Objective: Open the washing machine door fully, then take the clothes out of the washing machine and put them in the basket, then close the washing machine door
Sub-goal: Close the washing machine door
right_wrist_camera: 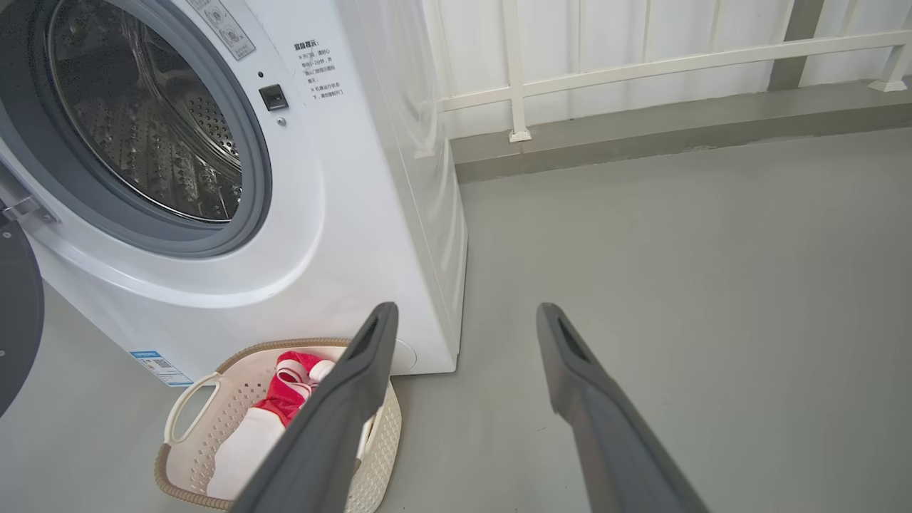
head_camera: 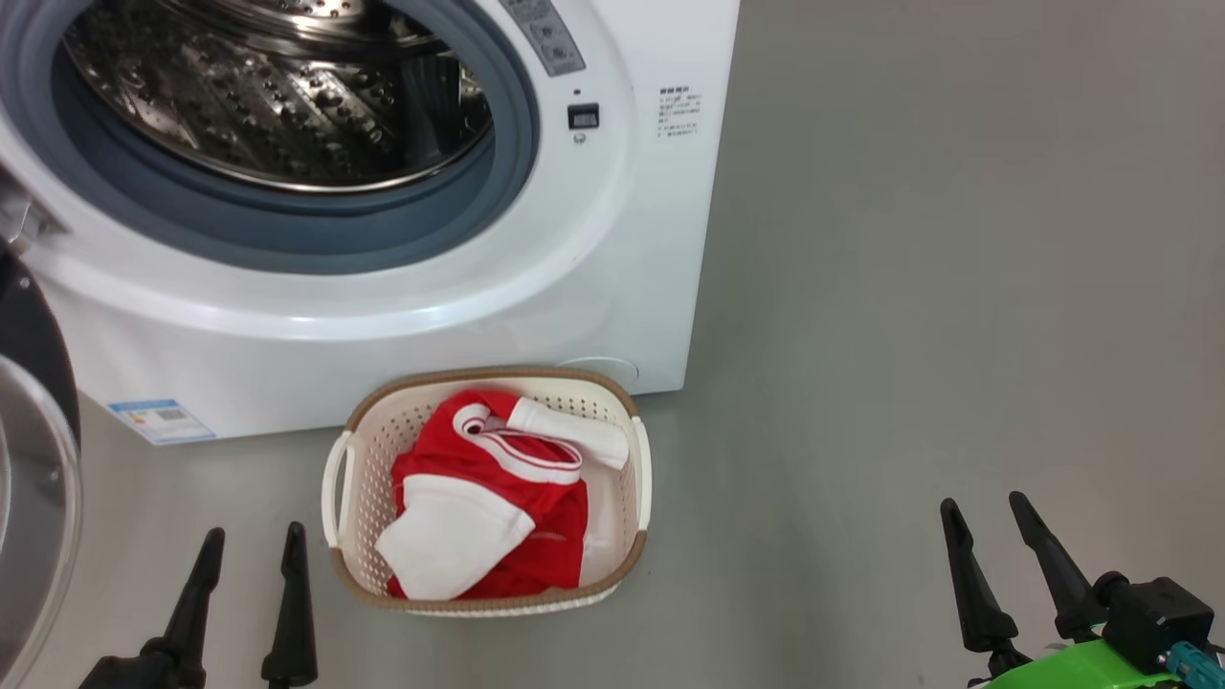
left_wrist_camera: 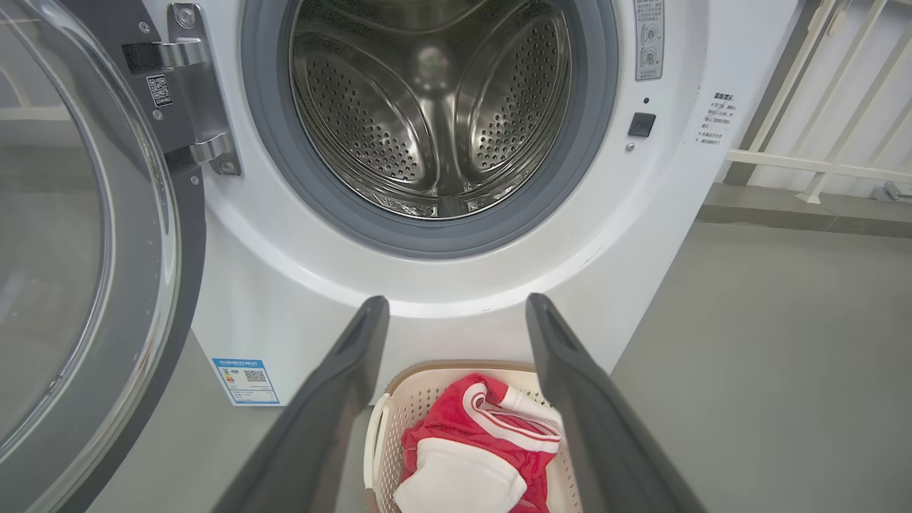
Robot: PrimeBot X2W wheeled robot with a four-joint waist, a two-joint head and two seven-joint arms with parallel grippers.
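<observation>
Two of the three steps look done to me. The washing machine door (left_wrist_camera: 78, 271) stands swung out on the hinge (left_wrist_camera: 192, 92) at the washing machine's (head_camera: 383, 316) left side, and the drum (left_wrist_camera: 427, 107) looks bare as far as I can see into it. The clothes (head_camera: 488, 507), red with white panels, lie heaped in the basket (head_camera: 488, 371), which sits on the floor (head_camera: 957, 287) just in front of the machine's base, towards its right corner. What is left, I judge, is shutting the door.

My left gripper (head_camera: 255, 528) and right gripper (head_camera: 982, 499) both have their fingers spread wide and hold nothing. The left hangs in front of the machine, beside the basket's left handle and near the door's glass. The right sits well off to the machine's right.

For room, the floor right of the machine is broad and bare up to a white railing (right_wrist_camera: 641, 57) behind it. The tight side is the machine's left, where the door's black rim juts forward. I cannot tell whether its lower edge would pass over the basket.
</observation>
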